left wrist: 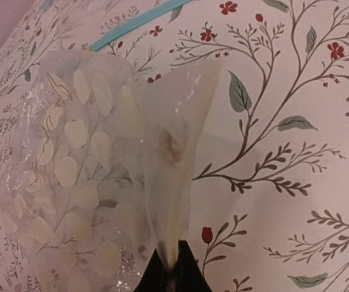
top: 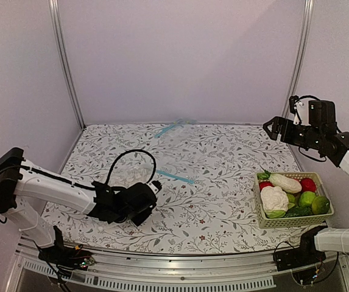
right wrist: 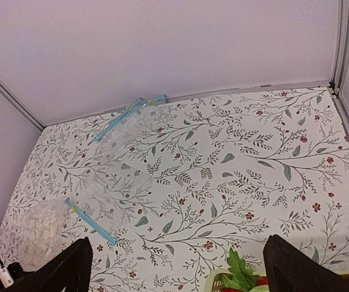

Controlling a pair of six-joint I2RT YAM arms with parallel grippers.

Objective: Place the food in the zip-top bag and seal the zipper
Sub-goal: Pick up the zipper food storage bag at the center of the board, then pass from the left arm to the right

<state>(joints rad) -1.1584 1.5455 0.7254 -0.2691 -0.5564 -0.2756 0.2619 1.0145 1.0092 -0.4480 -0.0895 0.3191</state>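
Closest to us in the left wrist view, the left gripper has its dark fingertips pressed together on a fold of thin film. It is pinching a clear plastic packet of food with pale round slices inside. From that pinch the film rises in a creased cone toward 12 o'clock, and the slice-filled body spreads toward 9 o'clock, lying on the table. The zipper of a separate clear zip-top bag, a thin light-blue plastic strip, runs at 11 o'clock, apart from the pinched fold. From above, we find the packet at 8 o'clock on the table.

The fruit and vegetables sit at 4 o'clock, well apart from the packet, in a pale lattice plastic basket. We make out the white cauliflower, the long white radish with green leaves, the small green fruit and the yellowish lemon. Red fruits and a dark green cucumber share the basket.

At 2 o'clock the right gripper hangs raised, fingers spread wide with nothing between them. A faint clear bag with a blue strip lies at 12 o'clock near the back wall. Everything rests on the white table printed with leafy sprigs and red flowers.
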